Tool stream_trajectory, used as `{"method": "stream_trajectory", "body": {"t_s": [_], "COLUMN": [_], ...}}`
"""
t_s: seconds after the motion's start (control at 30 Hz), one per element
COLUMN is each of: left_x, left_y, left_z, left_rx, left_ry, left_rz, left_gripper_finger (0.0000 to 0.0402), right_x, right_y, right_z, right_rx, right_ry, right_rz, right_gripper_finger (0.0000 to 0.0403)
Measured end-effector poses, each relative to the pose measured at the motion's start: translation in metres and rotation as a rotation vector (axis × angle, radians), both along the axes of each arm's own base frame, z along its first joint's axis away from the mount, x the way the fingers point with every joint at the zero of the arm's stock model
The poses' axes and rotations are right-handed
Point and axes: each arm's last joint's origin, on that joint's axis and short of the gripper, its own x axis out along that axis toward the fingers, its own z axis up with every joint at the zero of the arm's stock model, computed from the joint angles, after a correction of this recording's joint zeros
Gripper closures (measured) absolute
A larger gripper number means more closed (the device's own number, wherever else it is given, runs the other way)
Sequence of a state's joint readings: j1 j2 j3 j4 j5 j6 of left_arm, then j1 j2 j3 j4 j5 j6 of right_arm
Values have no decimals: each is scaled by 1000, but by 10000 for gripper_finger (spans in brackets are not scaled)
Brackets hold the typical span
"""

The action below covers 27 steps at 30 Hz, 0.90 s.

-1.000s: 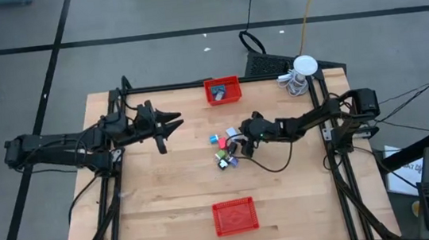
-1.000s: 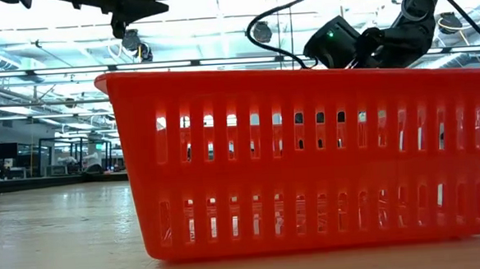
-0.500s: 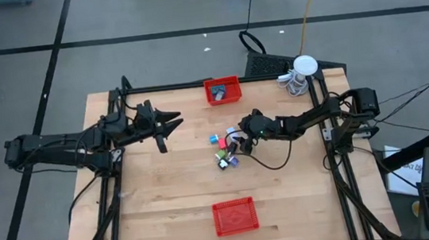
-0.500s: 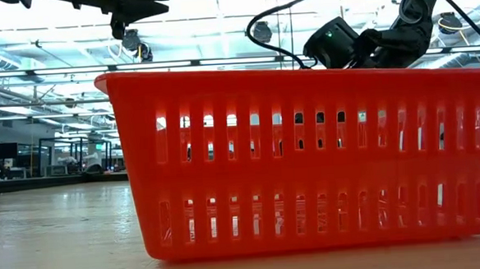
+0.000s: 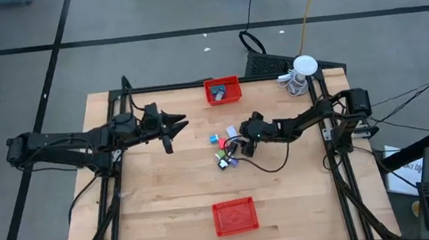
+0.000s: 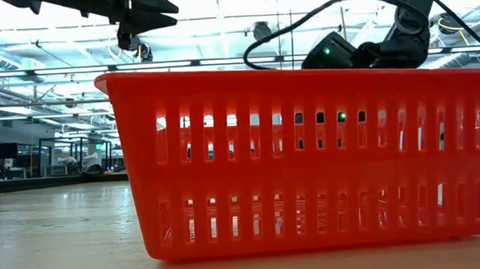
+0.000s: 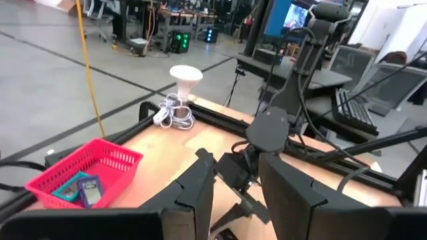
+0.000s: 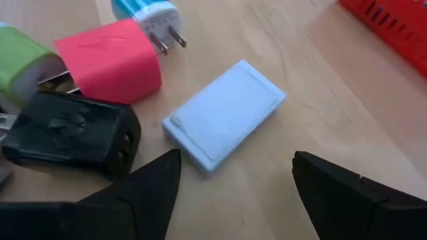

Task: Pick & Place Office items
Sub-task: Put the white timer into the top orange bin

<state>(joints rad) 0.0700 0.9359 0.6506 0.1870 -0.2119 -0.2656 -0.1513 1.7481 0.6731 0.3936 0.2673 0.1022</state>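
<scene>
Your right gripper (image 8: pixel 230 180) hung low over the office items (image 5: pixel 224 149), its dark fingers (image 8: pixel 143 190) spread apart with nothing between them. Just ahead of the fingertips a pale blue flat block (image 8: pixel 223 113) lay on the wooden table (image 8: pixel 320 87). Beside it sat a pink plug adapter (image 8: pixel 110 61), a black adapter (image 8: pixel 70 137), a blue-and-white plug (image 8: pixel 147 17) and a green piece (image 8: pixel 20 63) that was cut off at the frame edge.

From overhead, that cluster lay near the table's centre, small there, though you could tell some pieces apart by colour. The right gripper covered its 3 o'clock edge.

Your left gripper (image 5: pixel 177 125) was held above the table at about 9 o'clock from the cluster, well apart from it, fingers parted and empty.

One red basket (image 5: pixel 223 90) stood at the table's 12 o'clock edge with a few items inside, hard to make out. A second red basket (image 5: pixel 235 216) stood at 6 o'clock; from overhead it was empty. A white round object with coiled cable (image 5: pixel 301 72) sat at the 1 o'clock corner.
</scene>
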Motion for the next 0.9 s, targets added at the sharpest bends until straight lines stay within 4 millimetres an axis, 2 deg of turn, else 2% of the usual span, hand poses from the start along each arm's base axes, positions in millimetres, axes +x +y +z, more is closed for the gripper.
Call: {"method": "stream_trajectory", "body": {"t_s": [0.1,0.2,0.33,0.47,0.73,0.9], "left_x": [3,7,8,11,11,11], "left_y": [0,0,1,2,3,3], "left_z": [-4,-6,-6,-4,0,0], "left_rx": [-12,-11,-5,6,49,50], "left_ry": [20,26,16,-11,-40,-38], "left_rz": [1,1,3,5,5,5], "left_gripper_finger": [281,282,282,282,282,282], "right_x": [-7,-12,-8,0,18,18], "right_y": [-1,-2,-3,-2,-15,-17], "right_z": [5,13,30,36,20,9], "right_rx": [-54,-76,-24,62,58,67], "right_ry": [70,68,-90,-207,-201,-159], "right_rz": [-48,-114,-178,-75,-71,-80], "right_gripper_finger": [133,135,136,136,136,136]}}
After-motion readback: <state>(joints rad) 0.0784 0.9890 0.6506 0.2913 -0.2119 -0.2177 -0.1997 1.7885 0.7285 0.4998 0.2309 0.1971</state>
